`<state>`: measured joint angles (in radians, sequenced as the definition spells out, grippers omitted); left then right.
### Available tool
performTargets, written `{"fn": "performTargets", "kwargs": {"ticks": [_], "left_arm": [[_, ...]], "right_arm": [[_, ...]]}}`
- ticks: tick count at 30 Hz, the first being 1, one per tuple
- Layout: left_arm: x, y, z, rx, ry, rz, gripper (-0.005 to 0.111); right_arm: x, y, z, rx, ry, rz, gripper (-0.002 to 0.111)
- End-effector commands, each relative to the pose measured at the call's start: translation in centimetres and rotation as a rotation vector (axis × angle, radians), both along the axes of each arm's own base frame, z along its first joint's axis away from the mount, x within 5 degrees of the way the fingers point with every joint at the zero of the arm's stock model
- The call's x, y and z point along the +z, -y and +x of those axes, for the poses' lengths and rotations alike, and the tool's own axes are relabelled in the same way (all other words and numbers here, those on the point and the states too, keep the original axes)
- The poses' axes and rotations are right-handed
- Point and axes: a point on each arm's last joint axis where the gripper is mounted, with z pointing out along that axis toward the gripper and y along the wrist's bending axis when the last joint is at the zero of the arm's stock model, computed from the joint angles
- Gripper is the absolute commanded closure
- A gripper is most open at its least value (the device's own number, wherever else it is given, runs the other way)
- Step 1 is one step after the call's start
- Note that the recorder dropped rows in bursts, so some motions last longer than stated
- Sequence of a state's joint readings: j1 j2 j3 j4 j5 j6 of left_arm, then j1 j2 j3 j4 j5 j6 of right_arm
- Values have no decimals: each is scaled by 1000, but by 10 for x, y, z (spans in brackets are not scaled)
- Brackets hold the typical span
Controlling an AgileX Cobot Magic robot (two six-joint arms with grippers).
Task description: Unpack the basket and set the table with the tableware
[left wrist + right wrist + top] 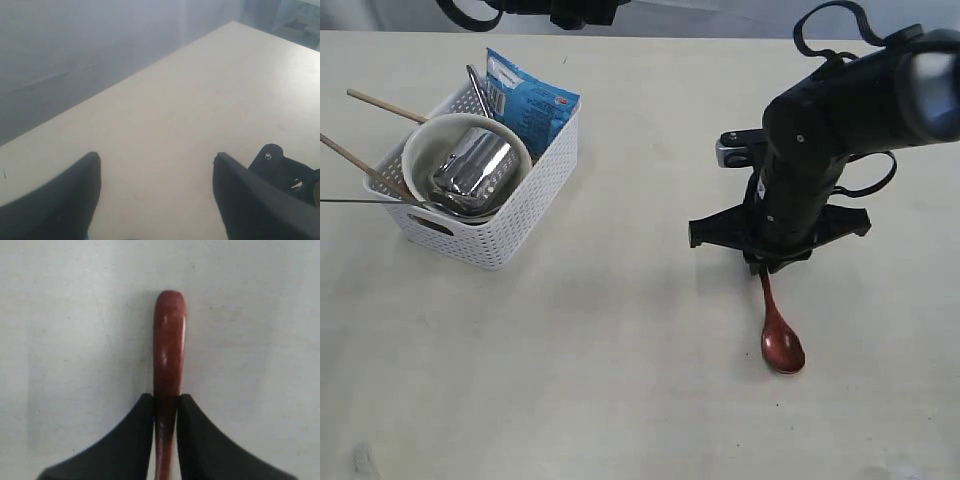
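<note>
The dark red spoon (782, 347) lies on the table (620, 380) at the right, its bowl toward the front. My right gripper (763, 268) points straight down over the handle. In the right wrist view the spoon (169, 340) runs between both fingers, and the right gripper (165, 399) is shut on it. The white basket (520, 225) at the left holds a cream bowl (420, 140) with the steel cup (470, 170) lying in it. Wooden chopsticks (380, 103) and a steel handle (360, 201) stick out to the left. My left gripper (156, 157) hangs open over bare table (200, 100).
A blue snack packet (530, 100) stands in the basket's far corner beside another steel utensil (480, 90). The left arm (560, 10) shows only at the back edge of the exterior view. The right arm's bulk hides the table just behind the spoon.
</note>
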<state>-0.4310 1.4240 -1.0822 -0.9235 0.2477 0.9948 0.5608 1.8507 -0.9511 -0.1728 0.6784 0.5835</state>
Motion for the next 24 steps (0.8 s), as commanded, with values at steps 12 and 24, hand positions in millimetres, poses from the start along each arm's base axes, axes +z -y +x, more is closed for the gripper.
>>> {"fn": "performTargets", "kwargs": {"ticks": [12,24], "left_arm": [[-1,-1,-1,-14,6,20,45],[-6,-29,9,47,-19,95,45]], "right_arm": [[45,-2,7,111,100,5,54],[127,-29,31,507,345,134,54]]}}
